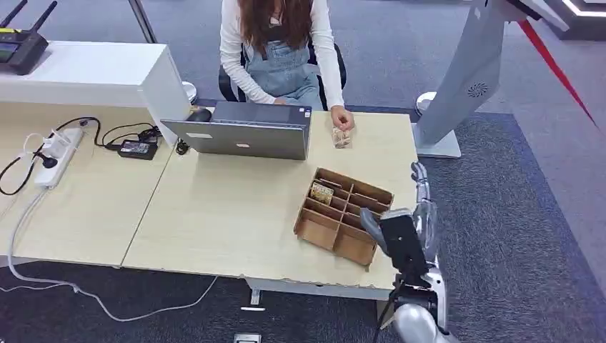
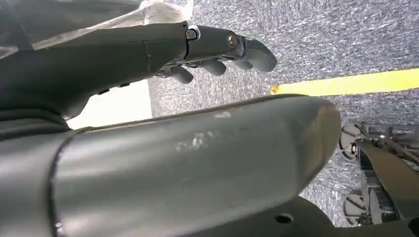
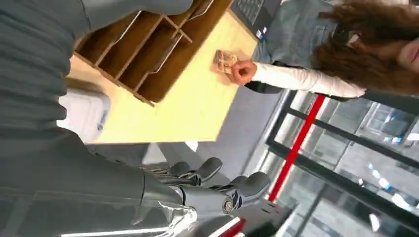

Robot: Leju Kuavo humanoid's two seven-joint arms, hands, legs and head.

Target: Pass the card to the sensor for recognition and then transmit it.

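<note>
A card (image 1: 341, 138) lies on the table's far side under the seated person's hand (image 1: 342, 119); the right wrist view shows this card (image 3: 225, 61) too. Another card (image 1: 322, 192) sits in a back compartment of the wooden divided box (image 1: 357, 246). My right hand (image 1: 423, 207) hovers past the table's right edge beside the box, fingers (image 3: 212, 180) apart and holding nothing. My left hand (image 2: 212, 52) hangs over the carpet, fingers stretched out and empty. A white slanted stand (image 1: 468, 78) rises at the far right.
An open laptop (image 1: 246, 137) stands in front of the person. A power strip (image 1: 56, 157) with cables and a black adapter (image 1: 138, 148) lie on the left. A white cabinet (image 1: 86, 71) carries a router (image 1: 21, 46). A yellow floor line (image 2: 346, 83) crosses the carpet.
</note>
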